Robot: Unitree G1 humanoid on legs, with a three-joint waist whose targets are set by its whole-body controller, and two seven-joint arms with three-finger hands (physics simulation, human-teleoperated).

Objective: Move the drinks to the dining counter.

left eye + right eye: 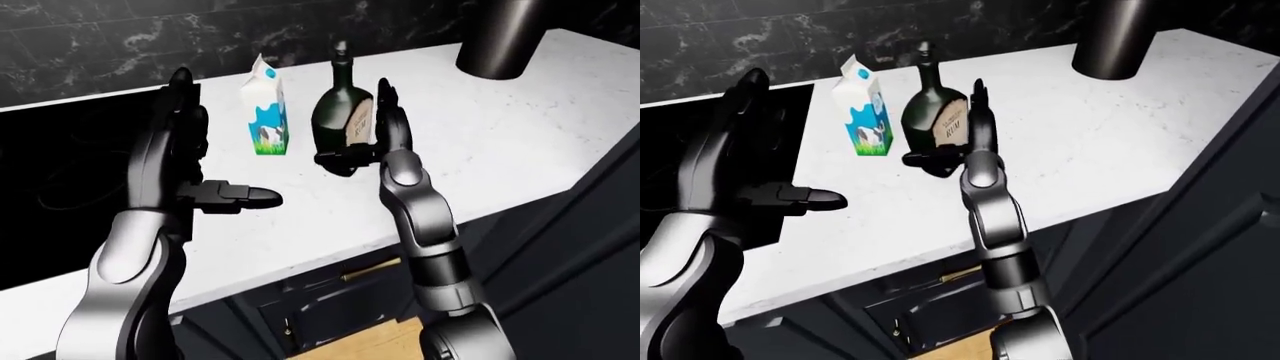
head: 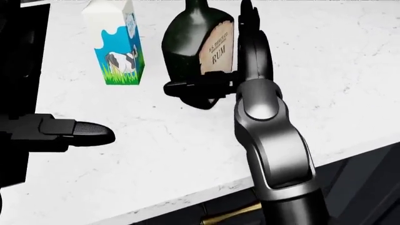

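A milk carton (image 1: 267, 112) with a cow picture and a dark green rum bottle (image 1: 336, 105) stand side by side on the white marble counter (image 1: 500, 142). In the head view the carton (image 2: 118, 44) is at the upper left and the bottle (image 2: 187, 42) just right of it. My right hand (image 1: 358, 129) is open at the bottle. Its fingers (image 2: 250, 42) stand upright against the bottle's right side, and its thumb (image 2: 193, 88) reaches across the bottle's base. My left hand (image 1: 225, 139) is open and empty, left of the carton and apart from it.
A black cooktop (image 1: 60, 172) is set into the counter at the left, under my left arm. A dark cylinder (image 1: 500, 37) stands at the counter's upper right. A black marble wall (image 1: 120, 37) runs behind. Dark cabinet fronts (image 1: 330, 300) lie below the counter edge.
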